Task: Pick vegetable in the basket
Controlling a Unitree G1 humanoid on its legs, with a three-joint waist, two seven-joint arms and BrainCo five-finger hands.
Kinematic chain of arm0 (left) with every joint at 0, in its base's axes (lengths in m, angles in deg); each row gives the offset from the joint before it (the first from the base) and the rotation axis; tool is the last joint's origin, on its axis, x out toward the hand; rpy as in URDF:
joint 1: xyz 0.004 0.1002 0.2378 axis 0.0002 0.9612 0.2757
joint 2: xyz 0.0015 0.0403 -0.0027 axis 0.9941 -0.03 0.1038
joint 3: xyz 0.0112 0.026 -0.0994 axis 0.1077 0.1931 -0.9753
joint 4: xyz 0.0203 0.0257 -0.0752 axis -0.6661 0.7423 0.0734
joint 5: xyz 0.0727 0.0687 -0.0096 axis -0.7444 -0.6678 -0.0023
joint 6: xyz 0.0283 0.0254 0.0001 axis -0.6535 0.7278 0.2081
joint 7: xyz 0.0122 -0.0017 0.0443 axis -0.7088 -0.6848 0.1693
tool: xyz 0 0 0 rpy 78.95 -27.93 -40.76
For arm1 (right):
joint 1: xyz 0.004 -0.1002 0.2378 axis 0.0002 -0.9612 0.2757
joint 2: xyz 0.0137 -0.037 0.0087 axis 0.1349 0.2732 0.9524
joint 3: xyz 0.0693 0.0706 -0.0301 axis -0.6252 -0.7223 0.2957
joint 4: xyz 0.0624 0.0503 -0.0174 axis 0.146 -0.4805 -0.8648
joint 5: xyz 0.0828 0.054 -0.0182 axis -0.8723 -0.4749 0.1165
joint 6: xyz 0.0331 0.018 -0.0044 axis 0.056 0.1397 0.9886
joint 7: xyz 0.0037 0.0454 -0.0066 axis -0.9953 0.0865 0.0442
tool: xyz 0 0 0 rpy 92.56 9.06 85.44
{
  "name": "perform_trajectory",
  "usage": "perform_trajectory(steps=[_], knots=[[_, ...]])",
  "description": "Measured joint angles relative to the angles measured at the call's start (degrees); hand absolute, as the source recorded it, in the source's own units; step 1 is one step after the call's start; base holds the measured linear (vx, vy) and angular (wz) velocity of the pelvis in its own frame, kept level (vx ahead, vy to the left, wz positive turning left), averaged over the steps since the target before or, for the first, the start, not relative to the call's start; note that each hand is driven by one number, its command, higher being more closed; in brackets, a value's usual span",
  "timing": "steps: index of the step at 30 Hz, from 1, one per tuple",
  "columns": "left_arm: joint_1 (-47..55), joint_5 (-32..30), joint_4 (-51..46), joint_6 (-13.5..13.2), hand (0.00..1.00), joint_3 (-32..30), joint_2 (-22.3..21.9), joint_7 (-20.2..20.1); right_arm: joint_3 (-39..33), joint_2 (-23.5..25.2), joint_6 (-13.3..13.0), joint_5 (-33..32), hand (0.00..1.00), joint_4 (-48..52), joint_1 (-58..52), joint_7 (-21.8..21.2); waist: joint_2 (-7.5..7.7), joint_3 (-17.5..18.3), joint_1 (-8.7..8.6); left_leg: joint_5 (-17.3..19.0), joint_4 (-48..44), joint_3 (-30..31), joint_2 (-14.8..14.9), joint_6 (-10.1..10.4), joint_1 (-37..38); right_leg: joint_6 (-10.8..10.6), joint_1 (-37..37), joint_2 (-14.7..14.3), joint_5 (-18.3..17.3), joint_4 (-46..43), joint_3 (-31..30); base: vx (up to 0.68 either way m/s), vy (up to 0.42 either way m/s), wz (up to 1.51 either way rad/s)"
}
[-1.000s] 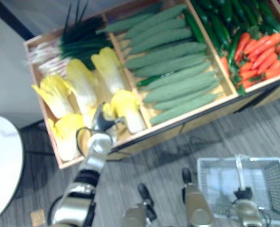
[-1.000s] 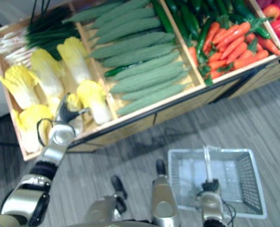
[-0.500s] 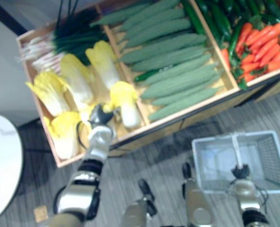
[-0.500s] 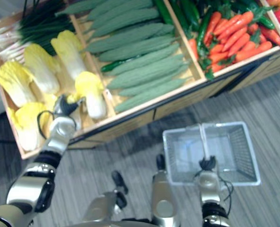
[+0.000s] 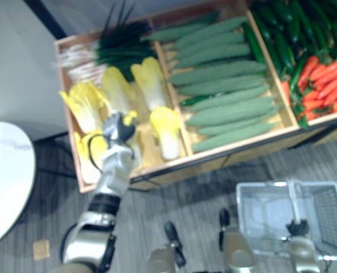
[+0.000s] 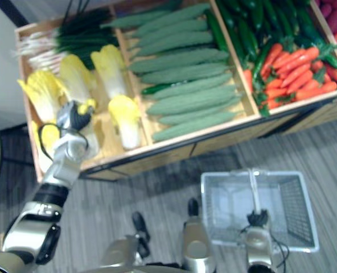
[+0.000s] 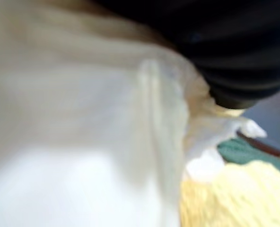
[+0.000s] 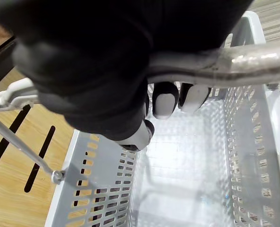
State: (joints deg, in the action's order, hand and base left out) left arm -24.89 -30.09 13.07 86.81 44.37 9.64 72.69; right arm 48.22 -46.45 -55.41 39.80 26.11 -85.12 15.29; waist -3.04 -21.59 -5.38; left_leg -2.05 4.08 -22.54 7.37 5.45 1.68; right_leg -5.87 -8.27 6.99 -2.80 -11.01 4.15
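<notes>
**Operator:** Where is my left hand?

**Spotter:** Your left hand (image 5: 118, 128) is over the cabbages (image 5: 148, 82) in the left bin of the crate (image 5: 214, 160). It is moving at the near cabbage (image 6: 91, 143). Your wrist camera looks at a white rib (image 7: 107, 118) from very close, with a yellow leaf (image 7: 234, 198) beside it. The fingers are hidden against the leaves, so I cannot tell you if they grasp it or not.

**Operator:** Which way does it lie?

**Spotter:** Its long axis goes from the near rim toward the back of the crate, like its neighbours. You see this best on the right cabbage (image 5: 166, 129). Its white base points to the near rim and its yellow top to the onions (image 5: 117, 48).

**Operator:** What edges and room do I have?

**Spotter:** Between the near cabbage and the right cabbage there is a strip of bare wood (image 5: 148, 153). The divider (image 5: 177, 111) stands just beyond the right cabbage, with the gourds (image 5: 225, 91) behind it. A white table (image 5: 3, 182) stands left of the crate, apart from your arm. Open floor (image 5: 202, 193) lies between the crate's near rim and the basket (image 5: 259, 190).

**Operator:** And the right hand?

**Spotter:** Your right hand (image 8: 83, 61) is clenched round the basket's handle (image 8: 239, 59), with its fingers (image 8: 164, 99) curled under the bar. The basket is low on your right, apart from the crate.
</notes>
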Motion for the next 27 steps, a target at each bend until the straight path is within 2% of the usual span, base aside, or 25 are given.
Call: perform_trajectory(steps=[1,2,6,8,11,13,16,18,19,20,21,22,23,24,25,26,27], knots=[[0.00,-1.17,-0.81,0.02,1.00,-0.21,0.14,0.33,-1.18,0.35,0.05,-0.03,1.00,-0.13,-0.68,-0.04,0.01,0.28,0.80,-0.20,0.57,0.12,-0.09,-0.01,0.93,-0.06,0.85,0.01,-0.14,0.04,0.14,0.01,0.005,0.11],[0.40,-1.23,-1.92,0.04,1.00,-0.21,0.14,0.43,-1.51,0.36,0.25,-0.03,1.00,-0.40,-1.50,-0.10,0.04,1.00,0.90,-0.32,1.14,0.29,-0.18,0.00,1.73,-0.06,1.63,0.03,-0.31,0.11,0.35,0.01,0.006,0.11],[3.89,-1.80,-9.28,-0.08,1.00,0.10,0.16,1.26,-3.24,1.42,0.28,-0.06,1.00,-1.11,-3.46,-0.16,1.00,4.93,0.92,-0.36,1.65,1.43,-0.21,0.04,2.34,-0.11,2.96,0.19,-0.61,0.60,1.41,0.03,0.004,0.14],[4.83,-2.56,-11.49,-0.08,1.00,0.47,0.16,1.45,-3.48,1.38,0.28,-0.07,1.00,-1.48,-3.55,-0.16,1.28,5.56,0.87,-0.34,1.69,1.43,-0.21,0.07,2.80,-0.11,3.57,0.19,-0.61,0.92,1.43,0.02,0.000,0.00],[6.14,-3.76,-17.04,-0.37,1.00,3.81,0.15,3.04,-3.75,1.39,0.26,-0.07,1.00,-1.41,-4.23,-0.16,1.80,7.44,0.82,-0.31,1.74,1.36,-0.26,0.09,2.85,-0.09,3.60,0.20,-0.59,1.00,1.32,0.00,0.000,0.00],[6.41,-3.89,-19.68,-2.03,1.00,7.50,-0.06,3.50,-3.86,1.41,0.26,-0.06,1.00,-0.27,-4.76,-0.16,1.98,8.16,0.72,-0.26,1.77,0.90,-0.22,0.15,3.22,-0.08,3.61,0.05,-0.58,0.97,0.75,0.00,-0.001,-0.17],[9.80,-3.82,-23.82,-4.60,1.00,10.06,-1.99,3.65,-3.17,1.41,0.26,0.00,1.00,3.71,-4.34,-0.08,2.09,8.29,0.66,0.41,1.40,-3.90,0.49,0.80,5.62,0.22,2.38,-0.65,-0.06,0.99,-1.29,0.01,-0.006,-0.69],[13.09,-2.87,-25.37,-6.70,1.00,11.00,-4.19,3.50,-2.80,1.23,0.27,0.36,1.00,6.75,-3.44,0.59,1.94,8.90,0.21,0.43,1.31,-8.56,0.50,0.75,5.69,6.72,0.39,3.99,-1.74,-1.22,12.27,0.02,0.056,-1.11],[15.54,-2.45,-25.63,-8.04,1.00,11.09,-4.95,3.28,-0.69,0.41,0.27,1.92,1.00,8.44,-2.37,1.48,2.04,8.90,-0.06,0.80,0.55,-12.74,1.52,0.40,5.95,12.96,0.42,8.54,-2.63,-4.37,25.74,0.05,0.100,-1.66],[19.48,-0.42,-26.19,-9.23,1.00,10.56,-4.98,3.04,2.91,-0.03,0.27,2.32,1.00,9.82,-0.81,1.69,3.20,9.34,0.20,1.53,-0.22,-18.07,2.69,0.56,7.41,14.32,0.48,12.76,-2.56,-8.33,36.67,0.08,0.051,-1.97],[21.67,0.36,-26.44,-9.62,1.00,10.13,-5.04,2.70,4.55,0.07,0.26,2.34,1.00,10.50,0.02,1.72,4.02,9.59,0.63,2.31,-0.91,-20.94,3.07,1.51,8.48,13.29,0.41,13.93,-1.80,-10.03,39.49,0.10,-0.079,-2.68],[26.36,2.88,-26.24,-9.77,1.00,9.81,-5.60,1.25,7.69,0.70,0.12,2.32,1.00,12.88,1.49,1.67,4.69,9.50,1.14,4.37,-4.21,-27.41,4.58,3.30,11.00,11.77,-0.71,12.50,-1.12,-11.43,41.02,0.10,-0.127,-2.09],[27.25,3.53,-26.02,-9.91,1.00,9.96,-5.94,0.72,8.14,0.98,0.08,2.31,1.00,13.99,1.73,1.66,4.68,9.50,1.04,4.79,-4.93,-28.56,5.10,3.16,11.52,11.19,-0.82,11.77,-1.43,-11.09,40.06,0.09,-0.198,-2.32],[28.80,4.84,-23.80,-11.35,1.00,10.89,-7.70,-1.31,8.98,1.99,-0.62,2.30,1.00,18.71,1.00,1.66,4.20,9.50,0.82,6.89,-8.13,-31.70,6.73,3.65,13.01,8.00,-1.43,9.26,-2.68,-10.53,35.96,0.07,-0.180,-1.35],[29.26,5.74,-22.74,-11.81,1.00,11.53,-8.71,-1.94,9.66,2.20,-0.74,2.29,1.00,20.10,0.89,1.64,3.85,9.66,0.68,7.61,-10.02,-32.82,7.86,3.86,13.76,7.93,-2.03,8.13,-3.22,-10.69,34.26,0.12,-0.222,-1.73],[29.29,6.52,-19.54,-12.80,1.00,13.41,-10.25,-3.30,11.22,3.03,-1.02,2.27,1.00,22.38,0.29,1.59,4.09,9.72,0.71,8.68,-17.30,-33.58,11.04,3.03,13.79,7.74,-2.90,6.43,-4.92,-10.88,30.78,0.15,-0.199,-1.38],[29.43,7.45,-17.12,-13.40,1.00,15.01,-11.05,-4.14,12.52,3.63,-1.29,2.25,1.00,23.66,-0.27,1.57,4.10,9.75,0.70,9.19,-24.31,-32.87,14.14,0.92,12.92,8.29,-2.94,5.12,-5.65,-10.75,28.75,0.17,-0.233,-1.71]])
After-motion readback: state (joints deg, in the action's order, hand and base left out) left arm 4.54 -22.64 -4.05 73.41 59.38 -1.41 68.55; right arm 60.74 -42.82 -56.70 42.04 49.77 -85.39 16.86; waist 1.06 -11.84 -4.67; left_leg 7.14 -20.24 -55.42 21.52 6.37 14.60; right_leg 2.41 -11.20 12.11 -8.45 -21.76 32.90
